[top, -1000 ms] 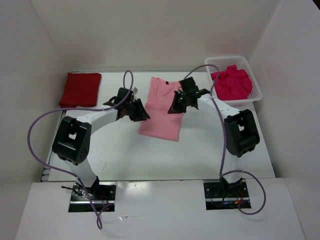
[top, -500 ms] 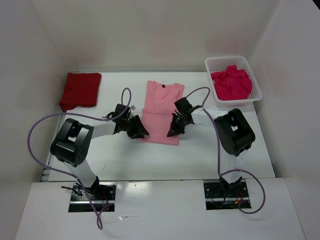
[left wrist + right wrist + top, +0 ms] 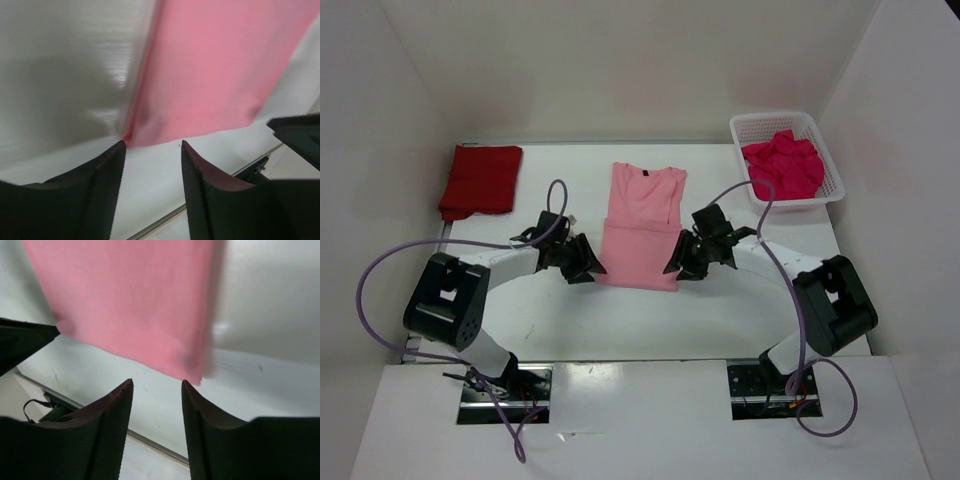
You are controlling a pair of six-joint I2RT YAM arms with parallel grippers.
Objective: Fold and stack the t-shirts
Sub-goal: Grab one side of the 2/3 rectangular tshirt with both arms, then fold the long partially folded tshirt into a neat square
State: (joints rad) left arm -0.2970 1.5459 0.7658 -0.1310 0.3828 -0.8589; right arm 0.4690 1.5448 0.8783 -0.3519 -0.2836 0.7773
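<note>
Wrist views blur close in, showing only the near corners of the pink shirt (image 3: 640, 228); its sleeves seem tucked under. It lies mid-counter (image 3: 620, 320), long axis near-to-far, collar far. Left fingers (image 3: 105, 190) are spread and empty at its near-left corner, right fingers (image 3: 107, 430) likewise near-right. Dark red shirt (image 3: 480, 178) is folded far left; crimson shirt (image 3: 783, 165) is heaped in the basket (image 3: 832, 180).

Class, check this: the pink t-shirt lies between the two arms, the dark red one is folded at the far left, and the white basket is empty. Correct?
Not quite: the white basket holds the crimson t-shirt, as the top view shows. The rest stands.
</note>
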